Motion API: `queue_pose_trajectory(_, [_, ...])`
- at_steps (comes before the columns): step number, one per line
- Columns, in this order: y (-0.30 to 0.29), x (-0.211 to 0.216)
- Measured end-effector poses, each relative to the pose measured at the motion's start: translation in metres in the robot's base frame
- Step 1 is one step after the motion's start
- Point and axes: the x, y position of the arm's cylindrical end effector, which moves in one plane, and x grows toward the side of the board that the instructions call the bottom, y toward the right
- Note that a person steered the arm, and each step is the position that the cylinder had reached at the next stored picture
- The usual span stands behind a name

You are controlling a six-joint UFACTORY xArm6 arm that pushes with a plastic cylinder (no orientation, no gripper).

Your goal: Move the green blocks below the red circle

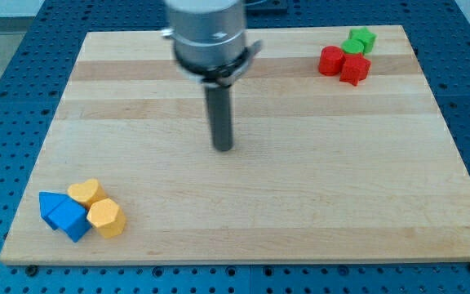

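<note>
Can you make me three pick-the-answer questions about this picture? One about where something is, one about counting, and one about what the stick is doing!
1. Where are the red blocks?
A. the view's top right
B. the view's bottom left
C. the middle

2. How many yellow blocks are there?
A. one
B. two
C. four

3. Is my tip touching a block?
A. yes, a green one
B. yes, a blue one
C. no

Answers:
1 A: the red blocks sit by the green blocks at the top right.
2 B: two yellow blocks sit beside the blue blocks.
3 C: my tip stands mid-board, apart from every block.
</note>
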Motion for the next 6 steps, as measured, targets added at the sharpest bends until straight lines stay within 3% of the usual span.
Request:
queue_pose_trajectory(3, [0.128,-0.073])
queue_pose_trajectory(4, [0.169,-0.048])
queue_pose_trajectory(6, [0.294,-0.048])
